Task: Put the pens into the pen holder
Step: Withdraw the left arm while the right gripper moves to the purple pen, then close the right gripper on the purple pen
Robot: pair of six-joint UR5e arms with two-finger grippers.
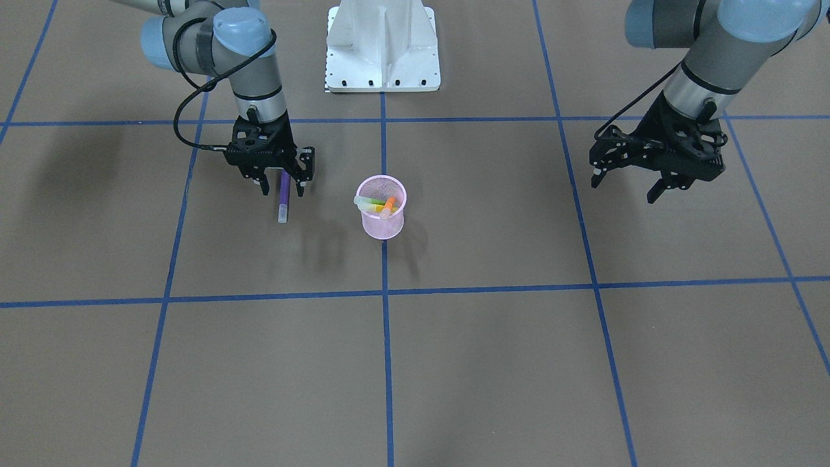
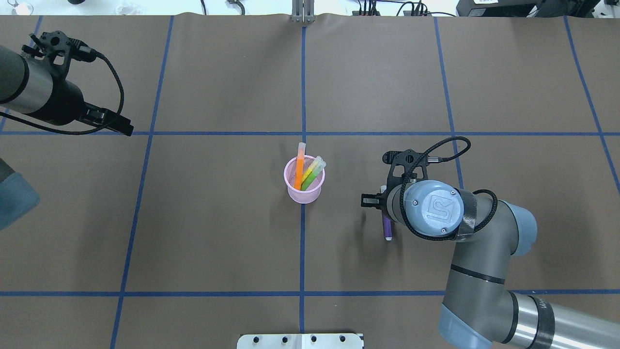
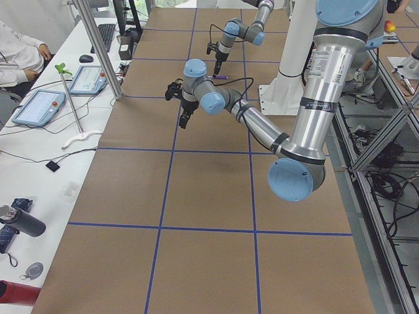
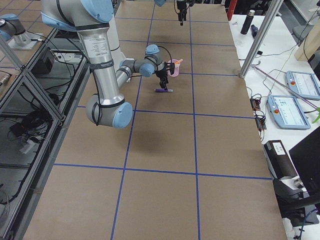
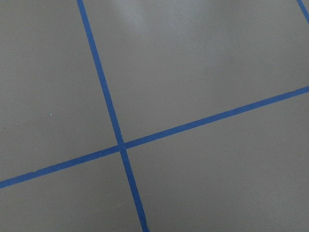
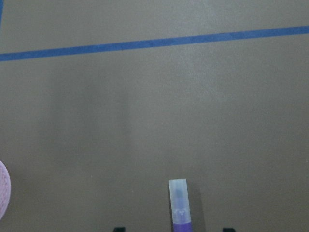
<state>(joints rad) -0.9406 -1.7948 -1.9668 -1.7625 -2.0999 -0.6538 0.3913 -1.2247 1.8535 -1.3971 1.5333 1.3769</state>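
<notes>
Pink wire mesh forms the pen holder (image 1: 382, 220), which stands upright at the middle of the worktop (image 1: 493, 363) on a blue tape line (image 1: 387, 279). An orange pen (image 1: 388, 205), a green pen (image 2: 308, 182) and a yellow pen (image 2: 316, 169) lean inside it, their ends poking above the rim. A purple pen (image 1: 283, 206) lies flat on the brown surface beside the holder, toward the worktop's right end and clear of the cup. The right gripper (image 1: 283, 192) points down over this pen. Its jaws are spread wide, with one finger on each side of the barrel and a gap to both, so it grips nothing. The left gripper (image 1: 623, 191) hangs above the worktop toward its left end, jaws wide apart and empty.
</notes>
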